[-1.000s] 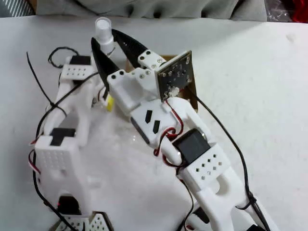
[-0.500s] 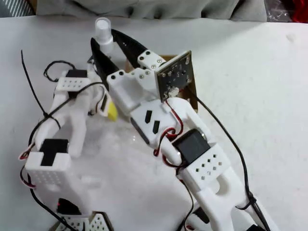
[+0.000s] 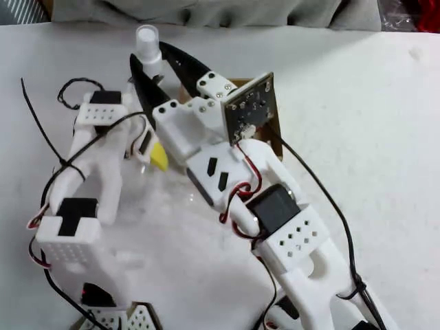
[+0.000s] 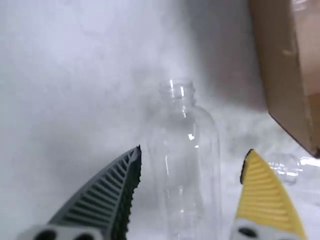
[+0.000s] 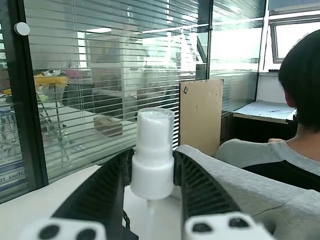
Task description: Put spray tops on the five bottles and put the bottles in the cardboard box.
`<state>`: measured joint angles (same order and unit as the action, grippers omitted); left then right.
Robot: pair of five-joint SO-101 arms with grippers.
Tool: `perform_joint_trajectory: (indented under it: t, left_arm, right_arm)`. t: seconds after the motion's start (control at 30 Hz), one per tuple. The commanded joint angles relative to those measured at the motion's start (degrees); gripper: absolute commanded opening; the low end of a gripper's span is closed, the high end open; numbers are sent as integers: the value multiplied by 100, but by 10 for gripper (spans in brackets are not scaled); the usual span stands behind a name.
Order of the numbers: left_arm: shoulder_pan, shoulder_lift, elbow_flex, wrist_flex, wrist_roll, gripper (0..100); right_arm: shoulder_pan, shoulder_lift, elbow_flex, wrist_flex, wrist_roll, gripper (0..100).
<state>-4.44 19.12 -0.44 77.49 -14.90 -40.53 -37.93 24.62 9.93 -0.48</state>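
Left gripper (image 4: 194,150) drew back, jaws apart flanking the clear bottle (image 4: 181,125); right gripper (image 5: 152,156) clamped the spray top (image 5: 152,140); off-centre closure risked toppling the bottle.

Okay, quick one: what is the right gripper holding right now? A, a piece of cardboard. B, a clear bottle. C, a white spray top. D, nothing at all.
C: the right wrist view shows the white spray top clamped upright in the right gripper.
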Motion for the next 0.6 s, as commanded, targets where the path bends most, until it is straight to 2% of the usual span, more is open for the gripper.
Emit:
perform_joint_trajectory:
  t: [0.0,0.27,0.43,0.57]
  left_arm:
    - [-40,382,-782,308,-132,294]
    - [-101,1262,-1837,1169,-132,286]
    - [-101,1341,-1776,985,-185,210]
    - [-92,1332,-1451,730,-185,221]
  right_arm:
    - [22,-13,-334,31,-9,15]
    - [22,-13,-334,31,-9,15]
    - [22,-13,-334,31,-9,15]
    - [22,-13,-334,31,-9,15]
